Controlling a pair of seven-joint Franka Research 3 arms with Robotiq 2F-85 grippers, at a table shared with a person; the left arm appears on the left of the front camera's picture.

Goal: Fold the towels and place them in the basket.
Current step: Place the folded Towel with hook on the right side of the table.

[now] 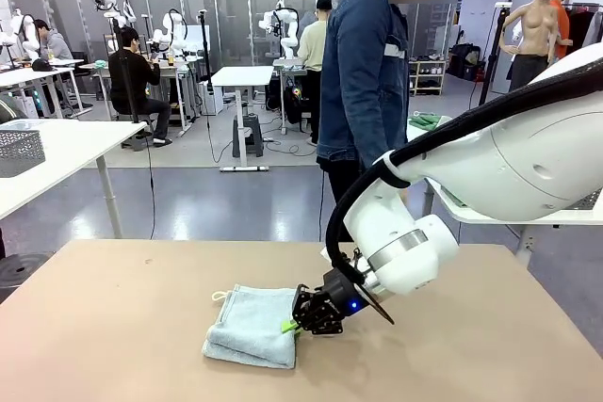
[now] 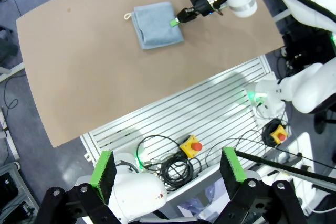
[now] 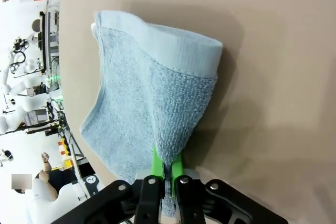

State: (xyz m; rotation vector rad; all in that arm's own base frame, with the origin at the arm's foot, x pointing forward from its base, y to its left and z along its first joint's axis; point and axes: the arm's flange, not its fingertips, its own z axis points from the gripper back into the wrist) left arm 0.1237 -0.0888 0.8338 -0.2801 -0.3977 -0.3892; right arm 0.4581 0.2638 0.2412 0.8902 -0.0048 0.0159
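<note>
While the right gripper (image 1: 292, 326) (image 2: 175, 22) (image 3: 167, 174) is pressed together on the right-hand edge of the folded pale blue-grey towel (image 1: 252, 325) (image 2: 157, 24) (image 3: 152, 103), the towel lies flat near the middle of the tabletop (image 1: 113, 327) (image 2: 79, 66), its white loop at the far-left corner. The left gripper (image 2: 167, 167) is spread wide, holding nothing, raised beyond the tabletop's robot-side edge. A mesh basket (image 1: 19, 150) stands on a white side table (image 1: 66, 143) to the left.

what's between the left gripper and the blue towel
In the left wrist view, a slatted metal rack with cables and a yellow stop button, then bare table, separate the left gripper from the towel.
</note>
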